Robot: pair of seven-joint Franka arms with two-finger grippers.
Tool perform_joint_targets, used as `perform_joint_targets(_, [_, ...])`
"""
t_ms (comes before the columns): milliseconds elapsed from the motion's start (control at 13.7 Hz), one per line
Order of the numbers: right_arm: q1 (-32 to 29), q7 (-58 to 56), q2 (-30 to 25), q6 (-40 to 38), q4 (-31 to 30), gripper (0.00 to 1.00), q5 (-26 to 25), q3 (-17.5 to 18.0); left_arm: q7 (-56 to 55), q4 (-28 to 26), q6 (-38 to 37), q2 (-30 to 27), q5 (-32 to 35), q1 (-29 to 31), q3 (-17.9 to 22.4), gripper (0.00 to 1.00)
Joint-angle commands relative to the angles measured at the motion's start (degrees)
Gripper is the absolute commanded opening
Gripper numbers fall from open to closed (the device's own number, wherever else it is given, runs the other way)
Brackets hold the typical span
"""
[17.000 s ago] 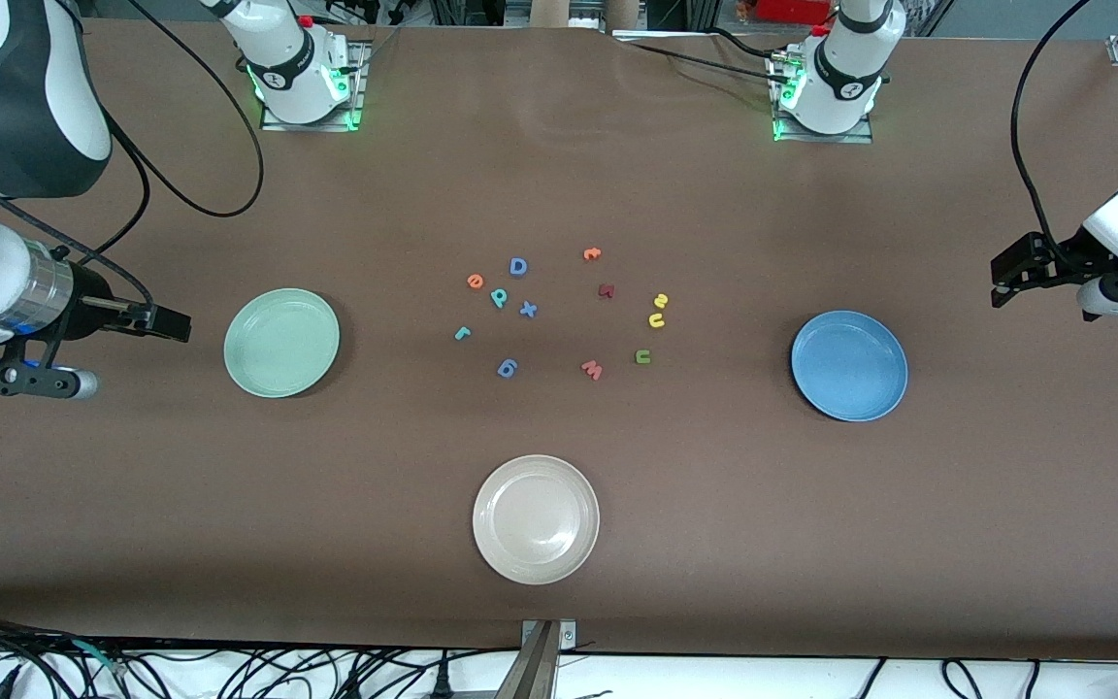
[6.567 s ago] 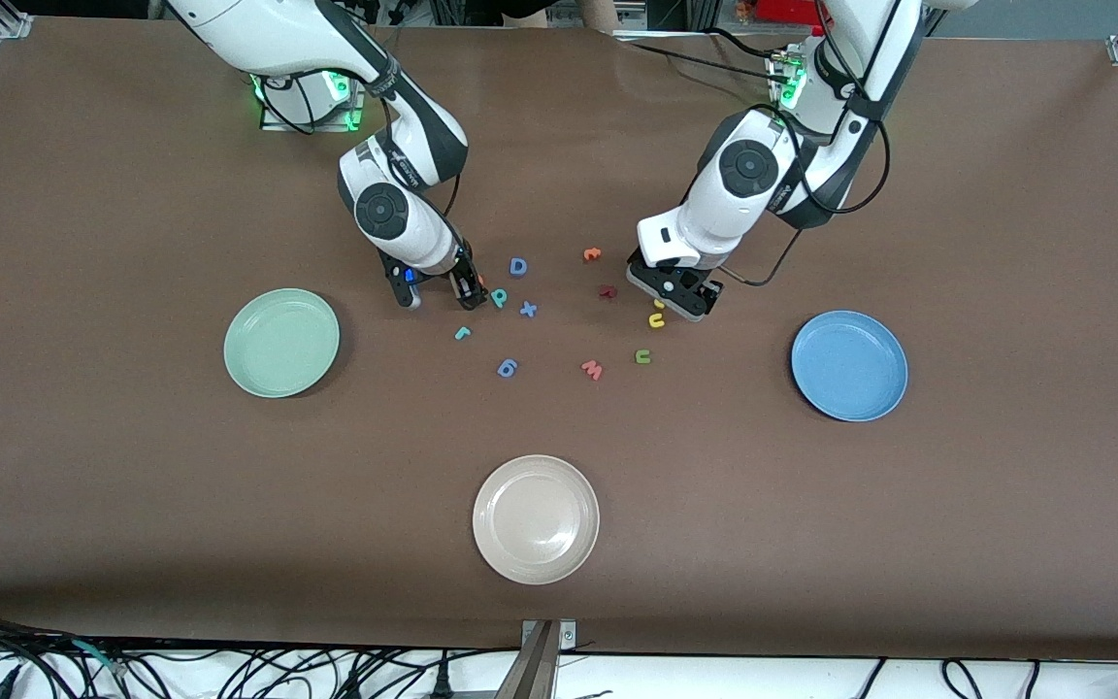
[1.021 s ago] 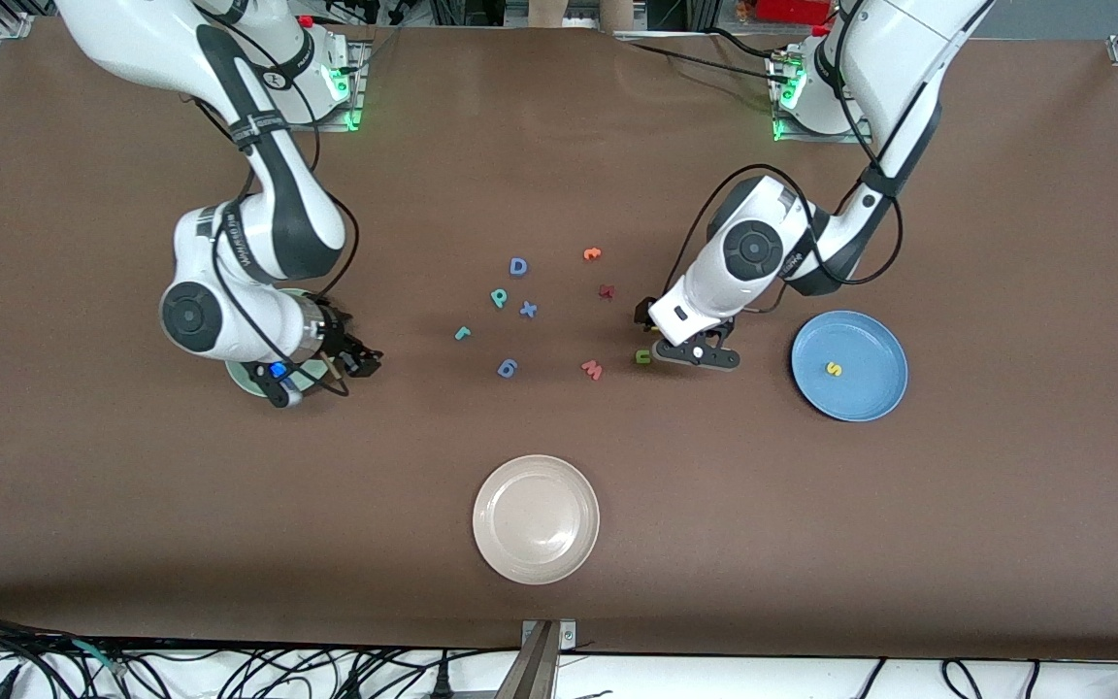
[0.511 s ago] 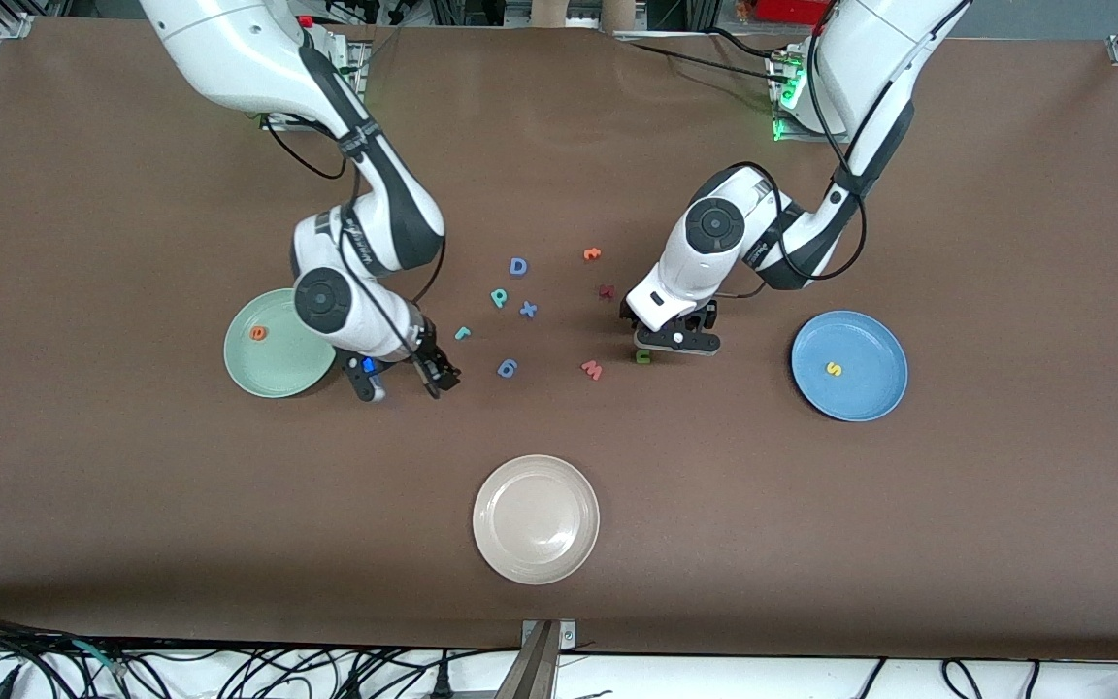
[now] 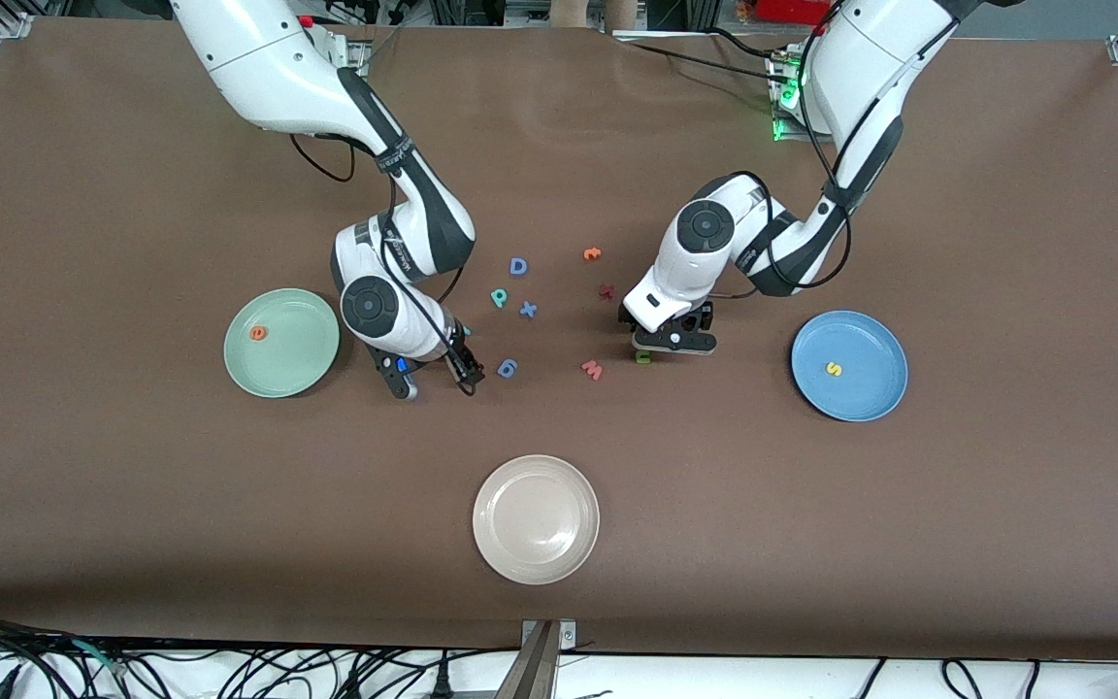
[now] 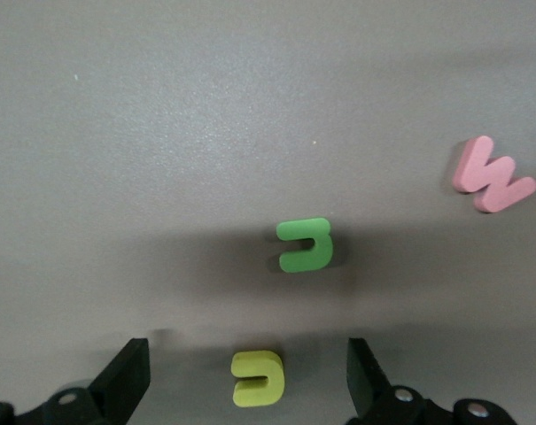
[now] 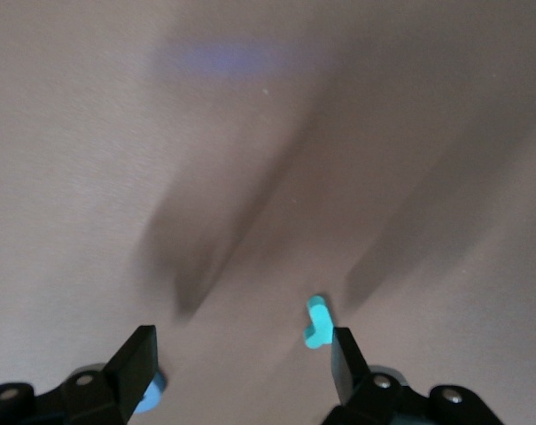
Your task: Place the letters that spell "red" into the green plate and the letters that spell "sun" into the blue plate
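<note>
**Two end effectors low over the letter cluster, one letter in each of two plates**

Left end effector (image 6: 247, 390) down over the table (image 5: 811, 544), fingers spread wide and empty — yellow "u" (image 6: 258, 378) lying between them, green "n" (image 6: 305, 244) just past the tips, pink "w" (image 6: 492, 175) off to one side. Right end effector (image 7: 239, 376) likewise wide and holding nothing, low over the table beside the blue "6" (image 5: 508, 368); teal "r" (image 7: 316, 321) just inside one fingertip, not gripped. Teal "p" (image 5: 499, 297) flat on the table near the blue "D" (image 5: 518, 266), apart from both end effectors.

Green plate (image 5: 312, 364) toward the right arm's end, carrying only the orange "e" (image 5: 256, 333). Blue plate (image 5: 874, 388) toward the left arm's end, carrying only the yellow "s" (image 5: 834, 369). Off-white plate (image 5: 536, 519) nearest the front camera.
</note>
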Motion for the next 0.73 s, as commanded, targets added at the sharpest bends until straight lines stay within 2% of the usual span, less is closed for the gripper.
perform_joint_targets(0, [0.66,0.51,-1.51,0.0,-3.08,0.84,0.07,-0.44,-4.57,-0.43,0.96,0.38,4.16,-0.59,0.23,0.83])
perform_joint_targets(219, [0.66,0.34,-3.26,-1.76,-5.28,0.84,-0.19,-0.62,-6.34,-0.43,1.04,0.56,4.35,-1.21,0.23,0.42])
perform_joint_targets(292, [0.66,0.34,-3.79,-2.2,-5.72,0.84,-0.2,-0.62,-6.34,-0.43,0.96,0.47,4.35,-1.21,0.23,0.33])
perform_joint_targets(657, [0.66,0.51,-4.33,-2.91,-5.9,0.73,-0.11,-0.53,-6.16,-0.34,0.87,0.47,4.35,-1.12,0.23,0.23])
